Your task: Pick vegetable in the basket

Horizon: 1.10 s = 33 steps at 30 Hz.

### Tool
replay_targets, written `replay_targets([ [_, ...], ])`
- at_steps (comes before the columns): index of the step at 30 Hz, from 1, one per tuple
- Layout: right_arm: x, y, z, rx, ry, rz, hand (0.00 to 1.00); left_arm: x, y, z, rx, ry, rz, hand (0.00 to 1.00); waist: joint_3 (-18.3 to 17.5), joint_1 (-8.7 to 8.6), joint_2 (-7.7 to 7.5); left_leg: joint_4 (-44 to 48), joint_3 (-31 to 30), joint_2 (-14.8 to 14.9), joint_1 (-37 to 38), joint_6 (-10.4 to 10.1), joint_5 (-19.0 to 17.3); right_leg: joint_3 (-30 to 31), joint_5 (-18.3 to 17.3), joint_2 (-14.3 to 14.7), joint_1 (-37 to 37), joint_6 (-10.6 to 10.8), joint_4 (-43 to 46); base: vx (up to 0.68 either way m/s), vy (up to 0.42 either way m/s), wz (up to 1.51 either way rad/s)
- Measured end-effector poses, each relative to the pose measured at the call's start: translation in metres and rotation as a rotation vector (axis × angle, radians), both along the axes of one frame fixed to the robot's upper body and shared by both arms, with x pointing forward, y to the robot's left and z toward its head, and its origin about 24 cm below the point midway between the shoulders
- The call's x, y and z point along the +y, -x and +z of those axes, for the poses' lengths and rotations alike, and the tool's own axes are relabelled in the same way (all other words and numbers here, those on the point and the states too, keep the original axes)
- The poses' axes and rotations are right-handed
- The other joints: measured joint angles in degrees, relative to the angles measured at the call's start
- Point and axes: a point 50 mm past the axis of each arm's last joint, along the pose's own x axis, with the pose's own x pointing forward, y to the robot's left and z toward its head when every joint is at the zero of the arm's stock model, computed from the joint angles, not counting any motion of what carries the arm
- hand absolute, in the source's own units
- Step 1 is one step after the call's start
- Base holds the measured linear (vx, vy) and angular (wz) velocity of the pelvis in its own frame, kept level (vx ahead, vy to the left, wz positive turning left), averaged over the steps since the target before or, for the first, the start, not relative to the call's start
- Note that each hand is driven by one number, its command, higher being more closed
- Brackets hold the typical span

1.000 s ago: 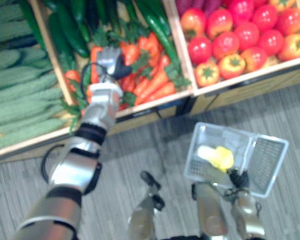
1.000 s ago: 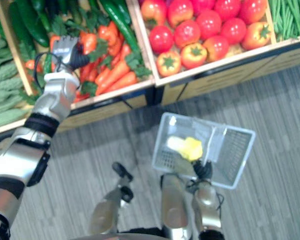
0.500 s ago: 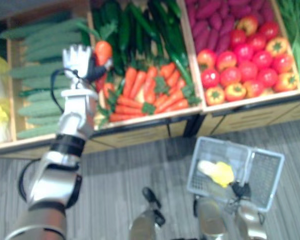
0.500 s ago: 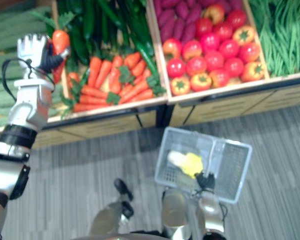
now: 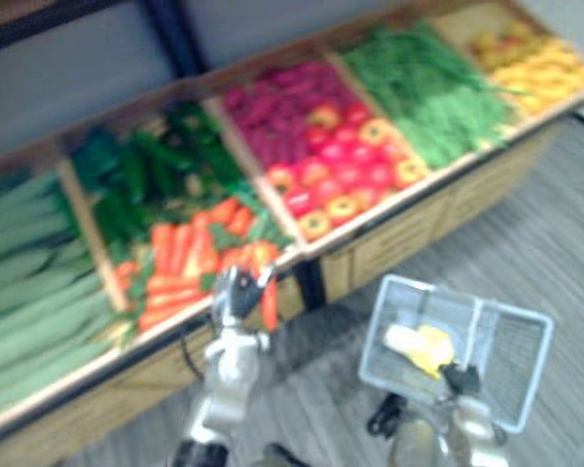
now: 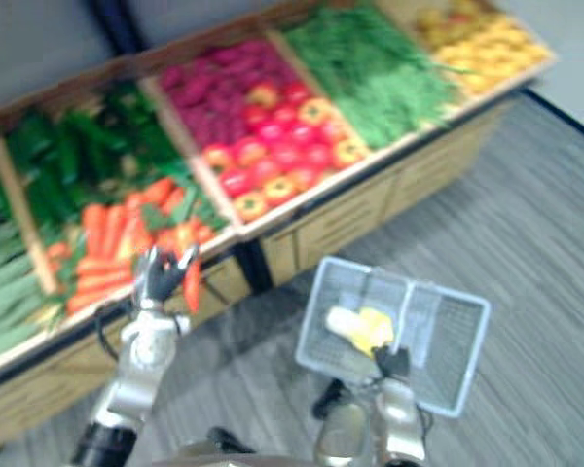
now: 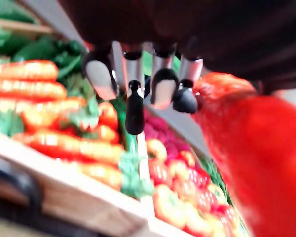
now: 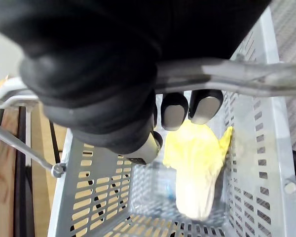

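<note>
The left arm rises forward with its forearm nearly level, the left hand (image 5: 236, 292) pointing forward with fingers (image 7: 162, 88) and thumb pinched on a carrot (image 5: 270, 304), while the right hand (image 6: 392, 364) hangs low before the body, fingers (image 8: 173, 109) hooked round the basket handle (image 8: 227, 74).

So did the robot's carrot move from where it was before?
Yes. The left hand has lifted the carrot off the pile in the carrot bin and pulled it back to the bin's front edge, toward the basket.
</note>
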Motion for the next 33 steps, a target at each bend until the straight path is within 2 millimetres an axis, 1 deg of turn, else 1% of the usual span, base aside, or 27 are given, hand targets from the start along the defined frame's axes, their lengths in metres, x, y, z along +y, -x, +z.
replay_targets([
  [1,0.0,0.0,0.001,0.002,0.011,0.021,1.0,-0.003,0.003,-0.006,0.025,0.018,-0.001,1.0,-0.2,-0.04,0.26,4.9,-0.2,2.8,0.1,1.4,-0.9,1.7,-0.5,1.5,0.0,0.0,-0.4,0.12,-0.211,-1.47],
  [2,-0.001,0.004,0.003,0.002,0.03,0.052,1.0,-0.011,0.006,-0.017,0.072,0.06,-0.022,1.0,-0.7,0.18,1.26,14.8,-2.0,8.8,-0.7,4.0,-1.1,5.2,-2.2,4.5,0.1,-0.3,-1.3,0.13,-0.192,-1.73],
  [3,-0.002,0.006,0.005,0.001,0.045,0.085,1.0,-0.021,0.01,-0.028,0.119,0.101,-0.044,1.0,-1.5,0.08,2.46,22.1,-7.1,13.0,-1.8,7.2,1.0,8.6,-2.6,7.9,0.2,-0.9,-2.0,0.16,-0.211,-2.02],
  [4,-0.004,0.007,0.007,0.0,0.059,0.106,1.0,-0.029,0.014,-0.036,0.154,0.137,-0.065,1.0,-1.8,0.15,3.02,26.5,-13.9,13.8,-3.6,8.3,1.4,11.9,-2.7,10.2,0.4,-1.1,-2.9,0.1,-0.077,-1.69],
  [5,-0.004,0.007,0.008,0.0,0.07,0.124,1.0,-0.032,0.018,-0.042,0.182,0.164,-0.069,1.0,-1.9,0.08,3.16,28.3,-18.8,12.6,-5.1,6.3,-0.6,14.0,-2.7,11.2,0.4,-1.3,-3.5,0.15,-0.044,-1.8],
  [6,-0.002,0.006,0.009,0.004,0.08,0.151,1.0,-0.036,0.022,-0.049,0.213,0.184,-0.072,1.0,-1.8,0.14,2.95,29.9,-27.8,8.0,-8.2,4.3,-4.9,18.2,-2.4,12.6,0.5,-1.8,-4.4,0.21,-0.017,-1.92],
  [7,0.002,0.006,0.009,0.004,0.081,0.179,1.0,-0.038,0.027,-0.056,0.245,0.219,-0.064,1.0,-1.7,0.34,2.8,29.6,-34.2,3.3,-10.6,3.6,-8.6,22.0,-2.0,13.9,1.5,-2.4,-5.8,0.23,0.002,-1.91],
  [8,0.005,0.006,0.009,0.005,0.078,0.194,1.0,-0.037,0.029,-0.058,0.256,0.22,-0.061,1.0,-1.7,0.5,2.69,28.7,-35.9,1.4,-11.2,3.4,-10.2,23.8,-1.8,14.3,2.1,-2.7,-6.3,0.22,0.045,-1.84],
  [9,0.012,0.009,0.006,0.015,0.067,0.223,1.0,-0.037,0.036,-0.063,0.278,0.228,-0.057,1.0,-1.6,0.95,2.55,25.6,-39.0,-1.7,-11.9,3.4,-12.6,27.4,-1.5,15.2,3.5,-3.0,-7.1,0.21,0.074,-1.72],
  [10,0.018,0.01,0.005,0.021,0.061,0.247,1.0,-0.038,0.043,-0.068,0.305,0.257,-0.049,1.0,-1.4,1.65,2.16,21.3,-43.7,-5.4,-13.6,3.2,-14.0,31.0,-1.0,15.9,4.4,-2.9,-8.1,0.2,0.088,-1.7],
  [11,0.02,0.01,0.005,0.02,0.06,0.26,1.0,-0.038,0.046,-0.07,0.313,0.261,-0.048,1.0,-1.5,2.01,2.22,18.9,-46.9,-7.6,-14.5,3.0,-14.3,33.1,-0.7,16.0,4.4,-2.7,-8.3,0.17,0.121,-1.79],
  [12,0.025,0.007,0.006,0.013,0.057,0.283,1.0,-0.038,0.049,-0.071,0.32,0.264,-0.045,1.0,-1.5,3.23,2.25,14.1,-53.8,-12.1,-16.0,2.8,-14.3,37.6,0.0,16.2,4.0,-2.3,-8.9,0.14,0.149,-1.9],
  [13,0.031,0.004,0.007,0.006,0.053,0.311,1.0,-0.037,0.049,-0.072,0.321,0.262,-0.043,1.0,-1.6,4.14,2.32,9.0,-60.0,-16.1,-17.5,2.5,-13.9,41.5,1.2,16.3,4.1,-1.1,-10.3,0.12,0.161,-1.88],
  [14,0.034,0.002,0.007,0.002,0.049,0.326,1.0,-0.037,0.049,-0.072,0.321,0.26,-0.043,1.0,-1.7,4.41,2.56,6.0,-62.5,-17.3,-17.8,1.6,-12.8,43.2,1.8,16.6,4.1,-0.4,-10.9,0.09,0.189,-1.76],
  [15,0.038,0.0,0.008,-0.006,0.041,0.358,1.0,-0.037,0.049,-0.073,0.323,0.261,-0.046,1.0,-2.2,4.69,3.96,0.7,-64.6,-17.1,-17.6,1.6,-5.7,45.9,3.0,18.0,4.6,1.5,-11.8,0.12,0.222,-1.47],
  [16,0.045,-0.002,0.007,0.0,0.029,0.381,1.0,-0.038,0.049,-0.079,0.35,0.253,-0.051,1.0,-2.5,4.7,3.4,-0.1,-61.7,-17.1,-15.8,2.2,-5.3,48.3,4.0,17.6,6.0,2.9,-13.1,0.14,0.227,-1.26],
  [17,0.048,-0.002,0.008,-0.006,0.022,0.393,1.0,-0.037,0.049,-0.081,0.359,0.246,-0.054,1.0,-2.7,4.35,2.74,-1.4,-60.9,-17.6,-15.1,2.4,-5.2,48.9,4.1,17.1,6.2,3.3,-13.8,0.17,0.22,-0.87],
  [18,0.053,-0.004,0.01,-0.018,0.011,0.412,1.0,-0.037,0.044,-0.08,0.357,0.23,-0.076,1.0,-3.1,4.27,1.39,-4.3,-58.6,-18.3,-13.6,3.4,-4.5,50.2,4.2,16.2,5.9,3.6,-14.2,0.18,0.226,-0.52],
  [19,0.057,-0.005,0.01,-0.022,0.004,0.416,1.0,-0.04,0.039,-0.078,0.351,0.219,-0.104,1.0,-3.1,4.06,0.55,-6.2,-57.7,-19.0,-12.3,4.1,-3.8,50.8,4.0,15.4,5.7,4.0,-14.1,0.18,0.219,-0.48],
  [20,0.058,-0.005,0.01,-0.021,0.006,0.42,1.0,-0.042,0.037,-0.077,0.349,0.219,-0.117,1.0,-3.1,4.03,0.23,-7.0,-57.0,-19.4,-11.6,4.3,-3.6,50.9,3.7,15.1,5.5,4.4,-13.6,0.16,0.196,-0.34],
  [22,0.062,-0.007,0.011,-0.03,0.001,0.429,1.0,-0.049,0.034,-0.075,0.35,0.218,-0.156,1.0,-3.1,3.94,-0.05,-8.1,-55.4,-20.0,-10.5,4.5,-3.5,50.9,3.0,14.5,4.3,5.5,-11.3,0.09,0.117,-0.33],
  [23,0.064,-0.009,0.013,-0.038,-0.004,0.432,1.0,-0.052,0.033,-0.074,0.35,0.214,-0.179,1.0,-3.1,4.04,-0.04,-8.1,-54.3,-20.1,-10.2,4.5,-3.4,50.2,2.9,14.4,3.5,5.5,-9.7,0.06,0.078,-0.33],
  [24,0.066,-0.011,0.013,-0.042,-0.008,0.435,1.0,-0.056,0.032,-0.075,0.355,0.208,-0.2,1.0,-3.1,3.99,-0.05,-8.2,-53.8,-20.2,-9.6,4.5,-3.4,47.8,2.9,14.0,3.5,5.5,-9.1,0.04,0.058,-0.27],
  [26,0.072,-0.011,0.014,-0.046,-0.021,0.442,1.0,-0.064,0.03,-0.074,0.359,0.202,-0.248,1.0,-3.1,3.48,-0.1,-8.4,-53.9,-20.6,-8.9,4.5,-3.4,46.1,2.9,13.6,4.3,5.5,-9.4,0.02,0.034,0.03],
  [28,0.077,-0.012,0.015,-0.052,-0.027,0.458,1.0,-0.065,0.031,-0.074,0.362,0.2,-0.257,1.0,-3.4,3.53,-0.53,-9.5,-53.8,-20.6,-8.5,4.5,-3.4,45.9,2.9,13.5,4.6,5.5,-10.6,0.0,-0.002,-0.04],
  [29,0.083,-0.013,0.016,-0.059,-0.034,0.477,1.0,-0.064,0.033,-0.079,0.389,0.19,-0.262,1.0,-3.8,3.63,-1.17,-10.3,-53.6,-20.6,-8.4,4.7,-3.4,45.3,3.0,13.4,5.3,5.4,-12.8,-0.01,-0.013,-0.1],
  [33,0.095,-0.012,0.016,-0.061,-0.054,0.518,1.0,-0.069,0.047,-0.1,0.504,0.164,-0.298,1.0,-4.5,3.54,-1.16,-11.0,-53.6,-19.8,-7.4,4.5,-3.2,44.4,4.9,14.0,7.9,5.0,-16.8,-0.01,-0.047,-0.01],
])
